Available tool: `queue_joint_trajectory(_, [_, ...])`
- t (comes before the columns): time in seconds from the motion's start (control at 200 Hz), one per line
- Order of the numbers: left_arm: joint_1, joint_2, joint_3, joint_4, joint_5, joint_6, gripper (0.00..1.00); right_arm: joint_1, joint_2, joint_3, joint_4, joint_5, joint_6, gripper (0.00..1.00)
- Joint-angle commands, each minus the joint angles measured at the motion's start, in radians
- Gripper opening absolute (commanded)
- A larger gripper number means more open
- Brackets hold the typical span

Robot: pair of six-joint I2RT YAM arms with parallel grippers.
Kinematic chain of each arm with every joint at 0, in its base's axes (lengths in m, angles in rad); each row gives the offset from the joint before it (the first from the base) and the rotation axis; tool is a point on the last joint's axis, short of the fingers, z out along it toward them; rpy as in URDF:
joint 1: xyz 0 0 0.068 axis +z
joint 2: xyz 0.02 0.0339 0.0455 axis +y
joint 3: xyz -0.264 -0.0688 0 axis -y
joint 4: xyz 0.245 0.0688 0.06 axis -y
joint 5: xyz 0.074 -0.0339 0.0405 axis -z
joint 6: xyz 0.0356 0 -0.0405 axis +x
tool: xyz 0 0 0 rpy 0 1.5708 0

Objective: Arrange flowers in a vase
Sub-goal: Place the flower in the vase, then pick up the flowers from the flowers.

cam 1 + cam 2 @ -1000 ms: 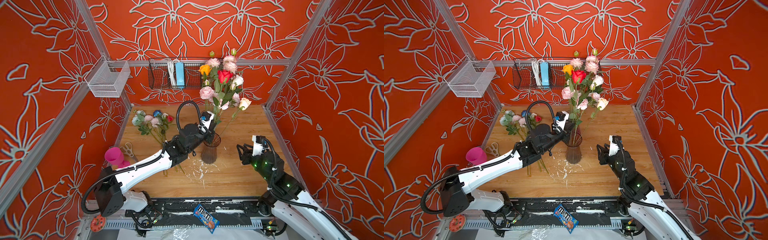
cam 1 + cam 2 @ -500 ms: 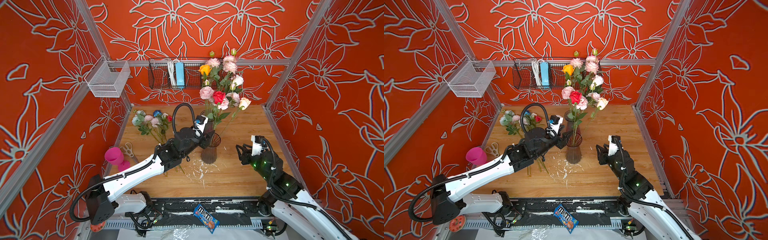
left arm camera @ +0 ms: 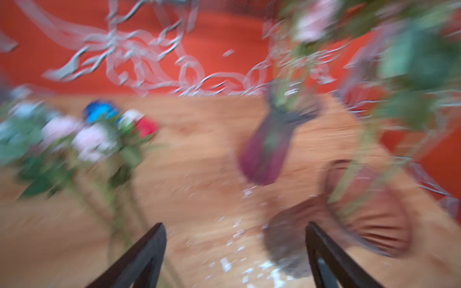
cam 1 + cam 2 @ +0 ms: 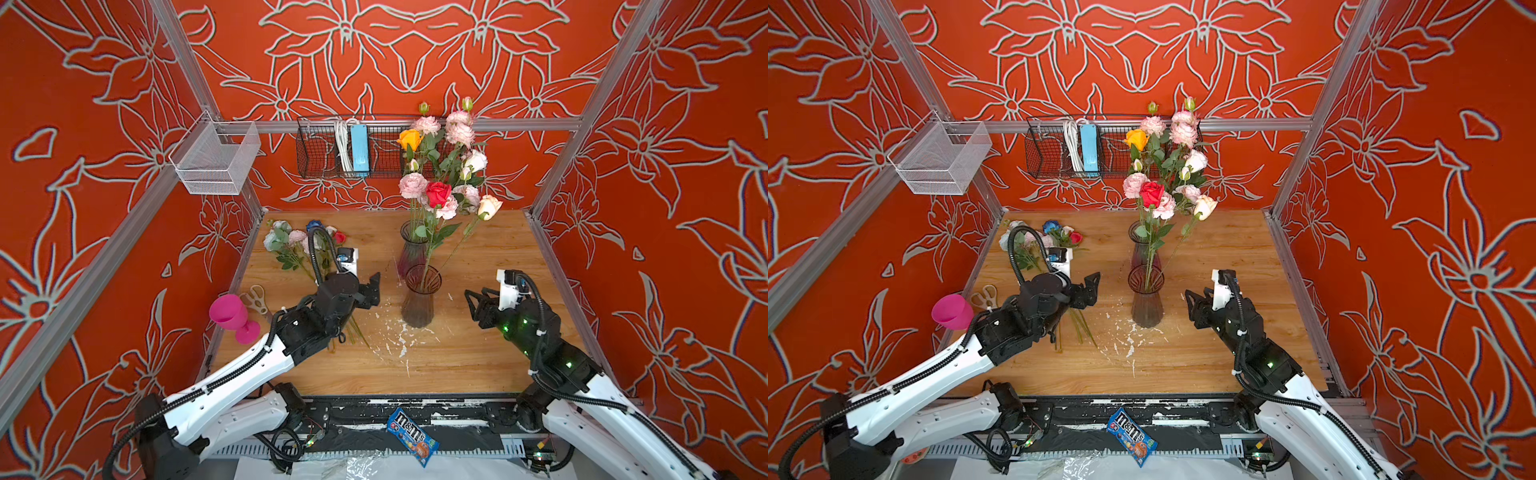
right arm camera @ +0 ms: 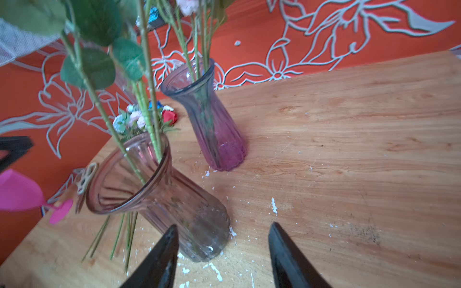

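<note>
Two glass vases stand mid-table in both top views: a near clear-brown vase point(image 4: 419, 301) point(image 4: 1146, 301) and a purple vase point(image 4: 411, 251) behind it. Pink, orange, white and cream flowers point(image 4: 451, 166) rise from them, and a red rose point(image 4: 437, 192) has its stem down in the near vase. Loose flowers point(image 4: 291, 241) point(image 4: 1054, 237) lie at the back left. My left gripper point(image 4: 374, 286) point(image 3: 234, 229) is open and empty, left of the near vase. My right gripper point(image 4: 471, 301) point(image 5: 223, 229) is open and empty, right of that near vase point(image 5: 162, 189).
A pink goblet point(image 4: 230, 313) and scissors point(image 4: 255, 297) sit at the left edge. Two wire baskets point(image 4: 216, 160) hang on the walls. White flakes point(image 4: 395, 332) litter the wood near the vase. A candy bag point(image 4: 411, 436) lies on the front rail.
My left gripper opened and let go of the red rose, which dropped lower into the near vase; the left arm pulled back to the left. My right gripper opened wider.
</note>
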Motion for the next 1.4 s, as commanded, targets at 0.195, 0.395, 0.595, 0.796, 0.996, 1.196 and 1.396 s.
queue_joint_trajectory(0.195, [0.273, 0.057, -0.063, -0.169, 0.164, -0.242, 0.86, 0.005, -0.05, -0.109, 0.058, -0.162, 0.064, 0.61])
queue_joint_trajectory(0.395, [0.353, 0.163, -0.033, -0.202, 0.202, -0.257, 0.84, 0.005, 0.009, -0.142, 0.131, -0.207, 0.069, 0.56])
queue_joint_trajectory(0.595, [0.42, 0.247, -0.003, -0.215, 0.265, -0.246, 0.79, 0.006, 0.045, -0.147, 0.122, -0.171, 0.057, 0.53])
queue_joint_trajectory(0.796, [0.513, 0.398, 0.064, -0.232, 0.33, -0.258, 0.51, 0.006, 0.051, -0.16, 0.13, -0.156, 0.057, 0.49])
queue_joint_trajectory(0.996, [0.6, 0.5, 0.088, -0.157, 0.387, -0.263, 0.47, 0.006, 0.058, -0.153, 0.129, -0.153, 0.048, 0.49])
queue_joint_trajectory(1.196, [0.645, 0.62, 0.196, -0.145, 0.465, -0.195, 0.36, 0.006, 0.055, -0.154, 0.127, -0.157, 0.052, 0.49])
queue_joint_trajectory(1.396, [0.645, 0.694, 0.27, -0.198, 0.445, -0.165, 0.25, 0.006, 0.038, -0.153, 0.108, -0.15, 0.049, 0.48])
